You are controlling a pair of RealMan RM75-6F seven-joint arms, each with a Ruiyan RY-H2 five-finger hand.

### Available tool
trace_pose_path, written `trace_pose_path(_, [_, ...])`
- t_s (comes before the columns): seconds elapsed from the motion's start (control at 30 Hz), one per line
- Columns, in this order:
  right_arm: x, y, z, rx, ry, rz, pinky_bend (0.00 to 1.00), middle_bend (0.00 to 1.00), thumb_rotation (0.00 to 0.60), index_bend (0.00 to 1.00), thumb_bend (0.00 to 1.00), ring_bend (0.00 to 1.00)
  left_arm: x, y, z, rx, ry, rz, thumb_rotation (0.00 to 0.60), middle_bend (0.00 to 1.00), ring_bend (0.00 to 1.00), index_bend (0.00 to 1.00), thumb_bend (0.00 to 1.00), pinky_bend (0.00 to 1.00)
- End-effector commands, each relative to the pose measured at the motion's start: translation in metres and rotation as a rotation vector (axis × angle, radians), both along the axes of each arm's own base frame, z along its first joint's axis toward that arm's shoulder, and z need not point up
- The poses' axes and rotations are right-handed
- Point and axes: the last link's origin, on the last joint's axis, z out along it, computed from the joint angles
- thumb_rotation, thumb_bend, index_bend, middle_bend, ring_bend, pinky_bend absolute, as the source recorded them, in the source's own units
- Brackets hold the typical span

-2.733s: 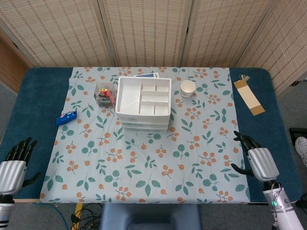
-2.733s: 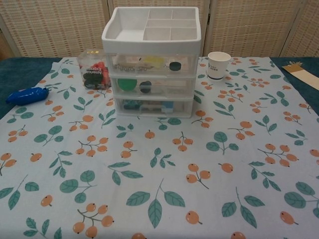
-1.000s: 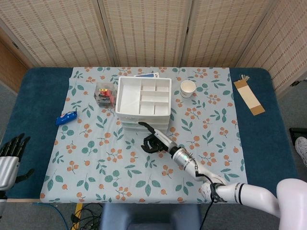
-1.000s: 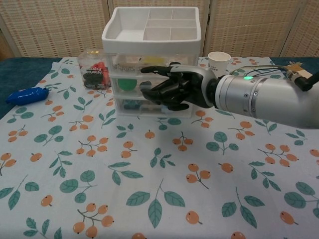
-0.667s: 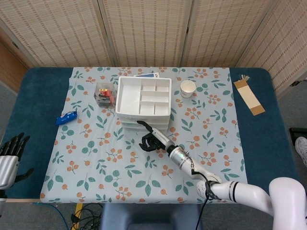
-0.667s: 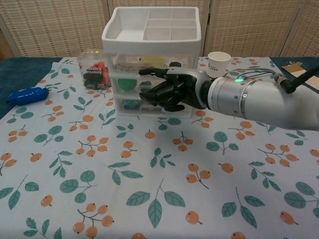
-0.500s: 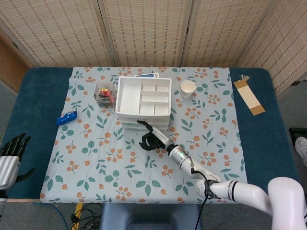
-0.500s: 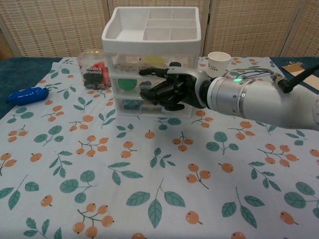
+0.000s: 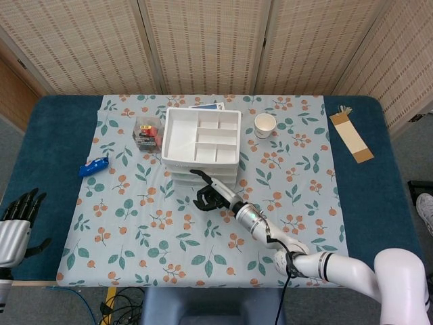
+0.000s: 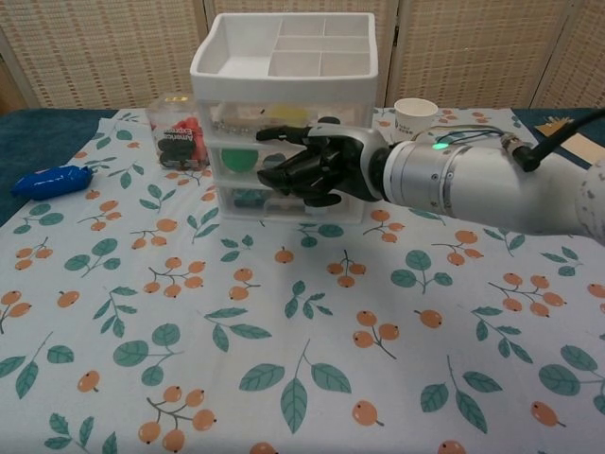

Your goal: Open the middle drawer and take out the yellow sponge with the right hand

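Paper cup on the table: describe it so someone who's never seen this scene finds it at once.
Start at the white plastic three-drawer unit with the divided tray on top, near the back of the floral tablecloth. Just beside it, on the side of the tan cardboard strip, stands the small white paper cup, upright and open. It is the only round, open-topped thing there; the unit's other neighbour is a clear box of red and black items.

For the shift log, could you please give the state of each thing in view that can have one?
Middle drawer: closed.
Top drawer: closed.
Bottom drawer: closed.
Right hand: at the drawer fronts, grip unclear.
Left hand: open, at table edge.
Paper cup: upright.
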Motion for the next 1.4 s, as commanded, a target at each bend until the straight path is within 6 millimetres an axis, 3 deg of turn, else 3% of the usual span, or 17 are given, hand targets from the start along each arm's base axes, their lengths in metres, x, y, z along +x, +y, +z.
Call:
trace_pose_path(0.03, [0.001, -0.001, -0.001, 0.003, 0.001, 0.004, 0.96, 0.75, 0.600, 0.00, 0.45, 0.90, 0.000, 0.000, 0.000, -0.002, 0.001, 0.003, 0.600, 0.00, 0.04, 0.02, 0.18, 0.11])
trace_pose_path(0.37, [-0.002, 0.005, 0.000, 0.011, 0.013, 0.027, 0.96, 0.75, 0.600, 0.07, 0.46, 0.90, 0.000, -0.001, -0.001, -0.010, 0.000, 0.008, 0.600, 0.00, 0.04, 0.02, 0.18, 0.11])
trace_pose_path(0.7, [-0.008, 0.019, 0.001, 0.025, 0.017, 0.049, 0.96, 0.75, 0.600, 0.08, 0.46, 0.90, 0.001, 0.000, -0.003, -0.018, 0.000, 0.004, 0.600, 0.00, 0.04, 0.02, 0.18, 0.11])
trace_pose_path(0.83, [-0.011, 0.023, 0.003, 0.024, 0.020, 0.057, 0.96, 0.75, 0.600, 0.08, 0.46, 0.90, 0.002, 0.000, -0.004, -0.022, 0.000, 0.004, 0.600, 0.00, 0.04, 0.02, 0.18, 0.11])
trace_pose_path(0.97, [-0.016, 0.027, 0.007, 0.022, 0.026, 0.063, 0.96, 0.75, 0.600, 0.00, 0.46, 0.90, 0.002, 0.000, -0.005, -0.026, 0.000, 0.002, 0.600, 0.00, 0.04, 0.02, 0.18, 0.11])
trace_pose_path(1.23, [-0.027, 0.040, 0.015, 0.026, 0.056, 0.082, 0.96, 0.74, 0.600, 0.00, 0.47, 0.90, 0.003, 0.001, -0.008, -0.032, -0.005, -0.001, 0.600, 0.00, 0.04, 0.02, 0.18, 0.11])
trace_pose_path(1.4, [-0.032, 0.054, 0.031, 0.009, 0.096, 0.139, 0.96, 0.74, 0.600, 0.00, 0.47, 0.90, 0.004, 0.002, -0.008, -0.034, -0.006, -0.005, 0.600, 0.00, 0.04, 0.02, 0.18, 0.11])
